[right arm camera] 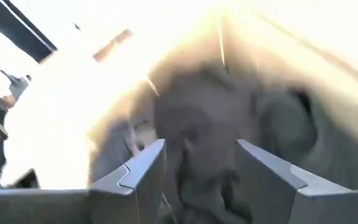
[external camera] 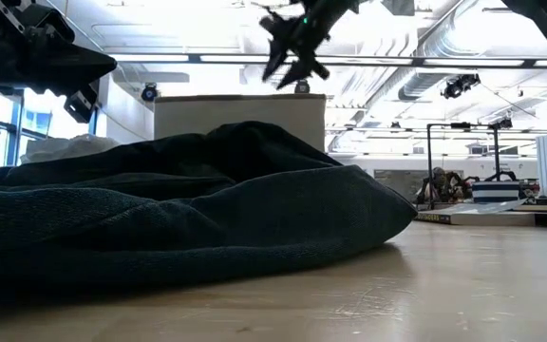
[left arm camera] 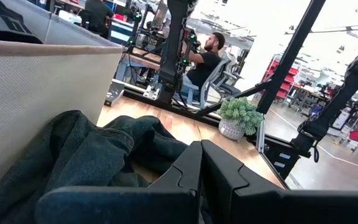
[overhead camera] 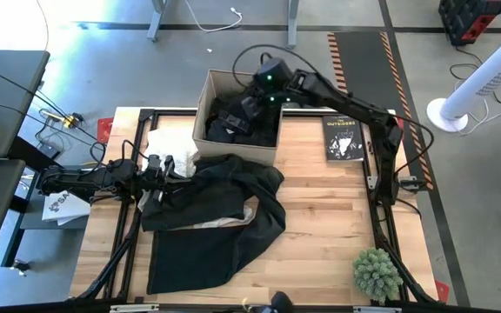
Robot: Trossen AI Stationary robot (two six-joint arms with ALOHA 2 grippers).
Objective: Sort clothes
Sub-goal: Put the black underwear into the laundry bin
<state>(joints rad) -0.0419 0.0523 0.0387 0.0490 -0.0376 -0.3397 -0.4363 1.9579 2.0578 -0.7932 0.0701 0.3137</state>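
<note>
- A large black fabric garment (overhead camera: 216,213) lies heaped on the wooden tabletop (overhead camera: 320,226).
- The left gripper (overhead camera: 159,167), fingers pressed together, sits at that garment's edge, beside thin white cloth (overhead camera: 170,142).
- Farther back, the right gripper (right arm camera: 201,165), fingers spread, hovers over dark clothes (overhead camera: 229,122) inside the beige cardboard box (overhead camera: 200,109).

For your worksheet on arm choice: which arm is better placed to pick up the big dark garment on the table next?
Probably the left. The left gripper, fingers shut, sits at the edge of the large dark garment; the right gripper hangs open over the box.
</note>
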